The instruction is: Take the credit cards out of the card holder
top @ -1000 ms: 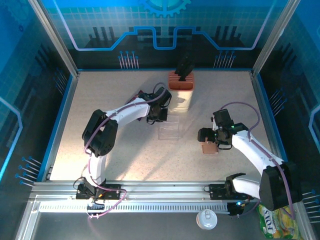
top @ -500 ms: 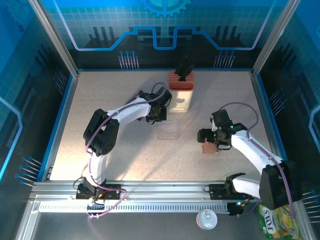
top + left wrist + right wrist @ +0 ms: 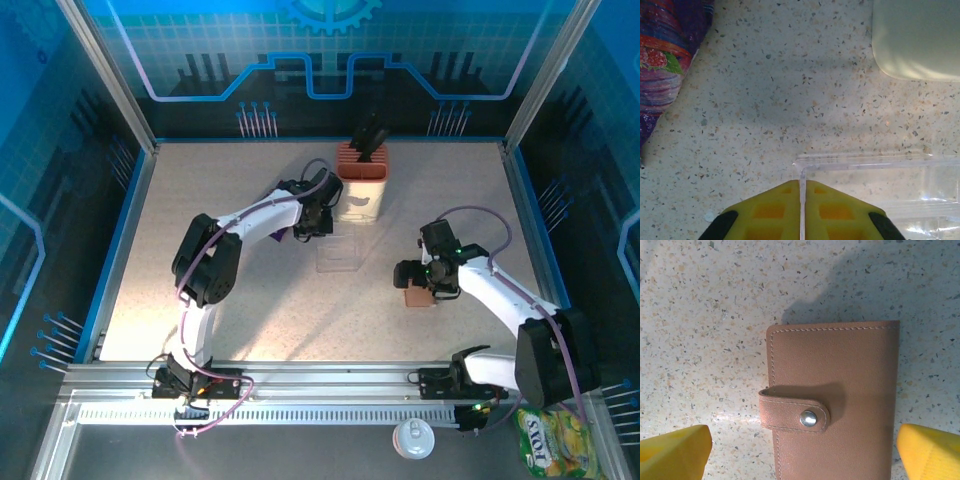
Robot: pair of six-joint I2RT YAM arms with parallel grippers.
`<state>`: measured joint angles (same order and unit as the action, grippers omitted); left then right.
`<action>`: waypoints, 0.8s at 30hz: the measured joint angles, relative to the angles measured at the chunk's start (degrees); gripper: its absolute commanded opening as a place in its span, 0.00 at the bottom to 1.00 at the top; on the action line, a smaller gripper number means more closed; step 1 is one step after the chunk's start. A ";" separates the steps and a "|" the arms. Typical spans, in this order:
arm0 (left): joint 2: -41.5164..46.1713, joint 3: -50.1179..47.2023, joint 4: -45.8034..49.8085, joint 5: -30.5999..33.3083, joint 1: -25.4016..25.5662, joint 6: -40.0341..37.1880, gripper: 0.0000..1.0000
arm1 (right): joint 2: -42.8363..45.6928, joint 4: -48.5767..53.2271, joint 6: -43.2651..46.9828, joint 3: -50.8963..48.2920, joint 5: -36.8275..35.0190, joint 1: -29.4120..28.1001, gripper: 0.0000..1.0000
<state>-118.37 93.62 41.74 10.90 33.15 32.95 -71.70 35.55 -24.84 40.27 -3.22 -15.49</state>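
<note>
- One small flat brown leather card holder (image 3: 840,365) lies shut on the speckled beige table (image 3: 230,300). Its strap (image 3: 785,412) is fastened by a silver snap (image 3: 808,418). Seen from overhead, it sits at about 4 o'clock from the table's centre.
- The right gripper (image 3: 802,452) hangs straight over the card holder with its claw spread wide. One yellow finger (image 3: 677,450) is off the strap side and the other is past the opposite edge, both apart from the leather.
- A clear rectangular plastic sleeve (image 3: 338,255) rests near the table's centre, at about 10 o'clock from the card holder and well apart from it.
- The left gripper (image 3: 801,187) is at the sleeve's 11 o'clock corner, its yellow fingers (image 3: 770,210) drawn to a narrow slit. A thin clear edge of the sleeve runs into that slit and appears to be pinched there.
- A purple snack packet (image 3: 665,65) with red print lies at about 10 o'clock from the sleeve, partly under the left arm.
- A tall cream-and-orange knife block (image 3: 362,165) stands at 12 o'clock by the table's far edge, with dark handles sticking up from it.
</note>
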 measured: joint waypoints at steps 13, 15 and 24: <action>-0.33 0.07 -0.04 -0.20 -0.04 0.00 0.22 | -2.14 -0.26 -0.02 0.02 -0.07 -0.37 0.97; -0.31 0.07 -0.04 -0.22 -0.04 -0.02 0.23 | -3.21 -0.46 0.00 0.09 -0.48 -0.37 0.97; 3.08 -2.56 -1.16 -2.23 -0.33 0.15 0.28 | -8.50 -0.39 0.09 2.82 -1.86 -0.37 0.99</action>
<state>-115.28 91.07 40.58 8.67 32.82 33.10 -80.20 35.16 -24.75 43.09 -5.08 -15.86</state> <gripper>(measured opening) 0.272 0.982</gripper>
